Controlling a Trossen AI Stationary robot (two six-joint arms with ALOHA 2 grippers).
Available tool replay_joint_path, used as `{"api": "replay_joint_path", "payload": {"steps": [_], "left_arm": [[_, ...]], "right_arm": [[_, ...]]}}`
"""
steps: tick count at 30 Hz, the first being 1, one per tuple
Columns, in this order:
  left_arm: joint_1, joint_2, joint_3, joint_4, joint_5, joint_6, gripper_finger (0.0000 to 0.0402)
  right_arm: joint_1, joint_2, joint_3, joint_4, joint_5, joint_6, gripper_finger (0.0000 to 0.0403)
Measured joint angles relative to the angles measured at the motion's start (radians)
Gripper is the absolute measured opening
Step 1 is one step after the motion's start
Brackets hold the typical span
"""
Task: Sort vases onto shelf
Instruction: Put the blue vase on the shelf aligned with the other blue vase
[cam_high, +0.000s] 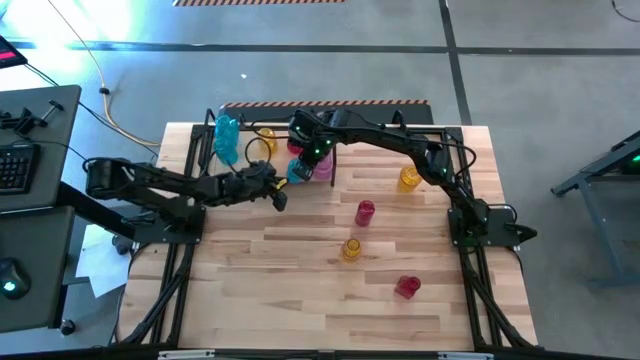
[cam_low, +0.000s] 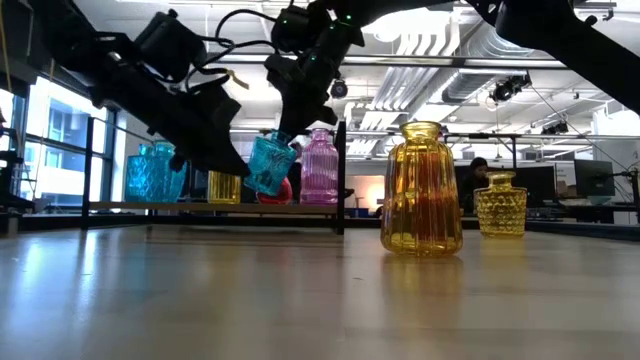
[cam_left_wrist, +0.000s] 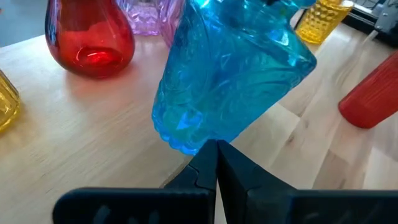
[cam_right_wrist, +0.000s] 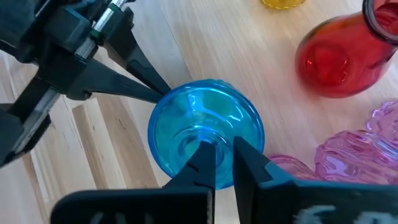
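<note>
Fingers of the right gripper (cam_right_wrist: 216, 163) are pinched on the rim of a cyan vase (cam_right_wrist: 205, 130), holding it tilted just in front of the shelf (cam_low: 215, 207). Left gripper (cam_left_wrist: 216, 163) has its fingers fully closed, empty, tips poking the vase's lower edge. A red vase (cam_right_wrist: 339, 56) and pink vase (cam_right_wrist: 360, 146) sit close by on the shelf.

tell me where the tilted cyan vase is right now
In the high view the tilted cyan vase sits at the table's back middle, beside the red vase and pink vase, with the right gripper pinching its rim.
</note>
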Motion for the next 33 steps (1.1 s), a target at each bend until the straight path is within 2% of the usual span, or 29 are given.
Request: {"api": "replay_joint_path", "payload": {"steps": [33], "left_arm": [[0.034,0.015,0.008,-0.007,0.019,-0.002,0.0]], "right_arm": [[-0.009,0.041,0.006,0.058,-0.009,-0.011,0.0006]]}}
